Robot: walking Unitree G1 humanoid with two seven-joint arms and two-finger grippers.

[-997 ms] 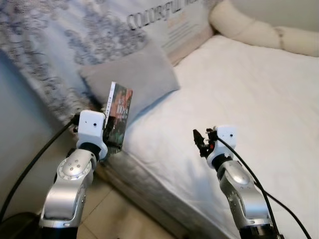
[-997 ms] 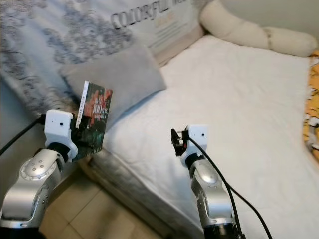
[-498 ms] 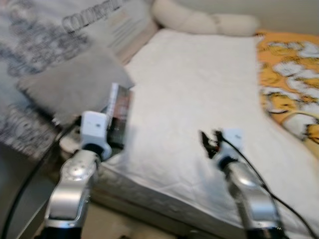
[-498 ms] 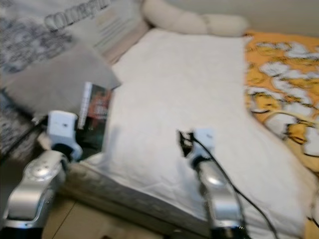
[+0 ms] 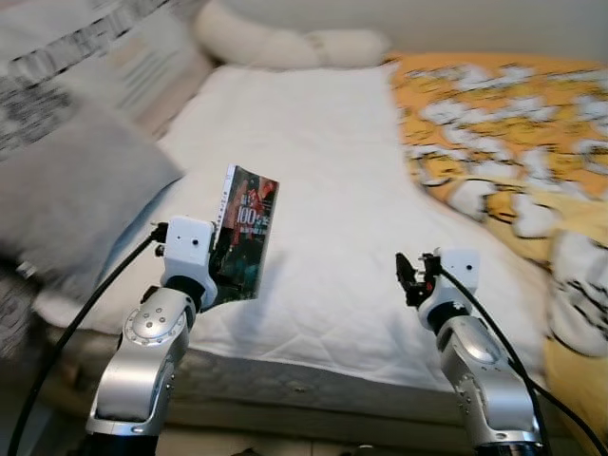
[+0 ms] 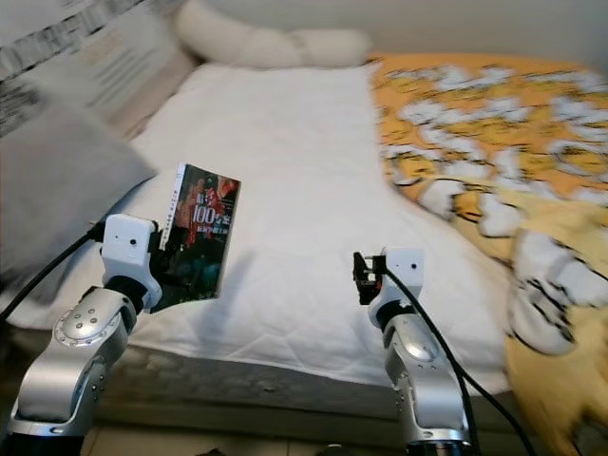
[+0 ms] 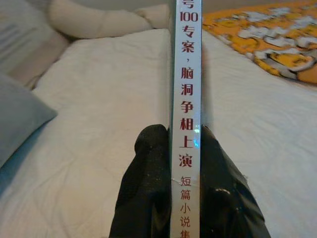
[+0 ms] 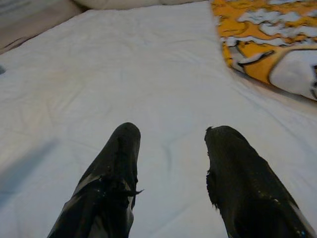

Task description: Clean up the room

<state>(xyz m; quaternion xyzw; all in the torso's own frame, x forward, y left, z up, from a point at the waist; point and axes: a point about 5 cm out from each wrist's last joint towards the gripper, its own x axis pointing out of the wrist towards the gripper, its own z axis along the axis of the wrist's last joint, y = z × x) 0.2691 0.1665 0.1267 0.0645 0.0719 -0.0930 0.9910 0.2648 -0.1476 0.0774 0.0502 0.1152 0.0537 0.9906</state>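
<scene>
Right, head camera is looking down over a bed (image 5: 313, 142) with a white quilted sheet. My left gripper (image 5: 220, 261) sits at about 8 o'clock in the view, raised above the near edge of the mattress. It is pinching a book (image 5: 244, 235), a paperback with a dark cover and red and white print. The book stands upright, leaning a little toward 1 o'clock, cover facing me. In the left wrist view the white spine (image 7: 185, 99) with red characters runs straight up between the two black fingers (image 7: 148, 188), which press against it on either side.

My right gripper (image 5: 407, 278) is at about 4 o'clock, hovering over the sheet near the bed's near edge. In the right wrist view its fingers (image 8: 114, 173) are spread apart with bare sheet visible between them; nothing held.

An orange blanket (image 5: 494, 114) with white cartoon shapes covers the bed from 1 o'clock round to 4 o'clock, bunched up toward the near corner. A grey pillow (image 5: 66, 190) lies at 9 o'clock, blurred. A printed cushion (image 5: 114, 57) sits at 11 o'clock, and a long cream bolster (image 5: 285, 43) lies at 12 o'clock along the head of the bed.
</scene>
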